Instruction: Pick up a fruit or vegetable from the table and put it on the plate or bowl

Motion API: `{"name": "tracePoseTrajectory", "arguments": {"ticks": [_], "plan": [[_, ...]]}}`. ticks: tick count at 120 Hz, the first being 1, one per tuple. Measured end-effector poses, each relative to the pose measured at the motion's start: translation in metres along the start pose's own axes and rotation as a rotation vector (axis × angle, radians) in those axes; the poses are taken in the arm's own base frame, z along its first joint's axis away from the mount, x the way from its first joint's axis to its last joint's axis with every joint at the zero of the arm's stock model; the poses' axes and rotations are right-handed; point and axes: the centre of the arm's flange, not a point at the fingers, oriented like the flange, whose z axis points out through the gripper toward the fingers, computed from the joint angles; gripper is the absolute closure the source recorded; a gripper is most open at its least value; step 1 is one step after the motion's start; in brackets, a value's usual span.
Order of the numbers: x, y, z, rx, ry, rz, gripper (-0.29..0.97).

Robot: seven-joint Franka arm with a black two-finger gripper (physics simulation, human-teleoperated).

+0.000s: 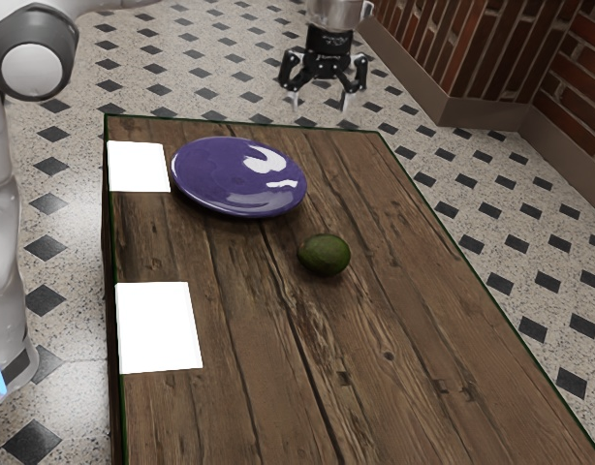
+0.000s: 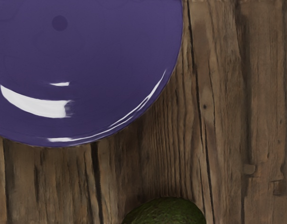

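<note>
operator: where do things stand?

coach: your gripper (image 1: 322,92) hangs high above the far end of the table (image 1: 375,320), its two fingers spread wide with nothing between them. the avocado (image 1: 324,254) lies on the bare wood, near the purple plate (image 1: 237,176) but clear of it, toward the exterior view's right. the plate has nothing on it.

operator: so the step in hand is the reach?

coach: i'd judge so, since nothing is picked up yet. in the wrist view the plate (image 2: 82,65) takes up much of the frame and the avocado (image 2: 164,212) only peeks in at the edge. your hand looks to be more over the plate than over the fruit. bring it across until the avocado sits centred under the hand before you drop.

operator: and the grasp?

coach: go down with the fingers wide. the avocado is rounded and smooth-looking, so it may roll if one finger touches first. straddle its narrower width, go low enough to reach its fattest part, and close evenly. lift straight up, high enough to clear the plate's rim, before you head over. the white sheets (image 1: 157,326) lie well apart from that path.
</note>
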Motion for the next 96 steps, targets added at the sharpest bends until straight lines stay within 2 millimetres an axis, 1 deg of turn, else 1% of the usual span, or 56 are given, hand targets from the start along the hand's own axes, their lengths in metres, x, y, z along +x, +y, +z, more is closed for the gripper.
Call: {"name": "tracePoseTrajectory", "arguments": {"ticks": [10,16,22,26,34,41,44,49,54,56,58,65,67,68,70,76,80,85,96], "plan": [[-0.003,0.0,-0.001,-0.005,0.002,-0.1,0.0],[-0.007,0.0,-0.003,-0.011,-0.001,-0.126,0.0],[-0.02,-0.007,-0.02,-0.042,-0.004,-0.107,0.0],[-0.032,-0.005,-0.019,-0.041,-0.008,-0.063,0.0],[-0.061,0.008,-0.001,-0.014,-0.036,0.101,0.0],[-0.085,0.027,0.032,0.035,-0.052,0.27,0.0],[-0.096,0.032,0.04,0.039,-0.061,0.35,0.0],[-0.12,0.036,0.048,0.037,-0.08,0.484,0.0],[-0.148,0.041,0.065,0.047,-0.093,0.636,0.0],[-0.159,0.038,0.073,0.057,-0.1,0.697,0.0],[-0.169,0.031,0.082,0.067,-0.106,0.757,0.0],[-0.198,-0.015,0.098,0.077,-0.125,0.96,0.0],[-0.196,-0.023,0.101,0.071,-0.128,1.0,0.0],[-0.191,-0.025,0.102,0.067,-0.129,1.012,0.0],[-0.176,-0.028,0.103,0.057,-0.128,1.022,0.0],[-0.119,-0.031,0.108,0.03,-0.122,1.03,0.0],[-0.095,-0.032,0.11,0.015,-0.117,1.057,0.0],[-0.083,-0.03,0.115,0.001,-0.11,1.118,0.0],[-0.073,-0.022,0.129,-0.012,-0.096,1.269,0.0]]}}
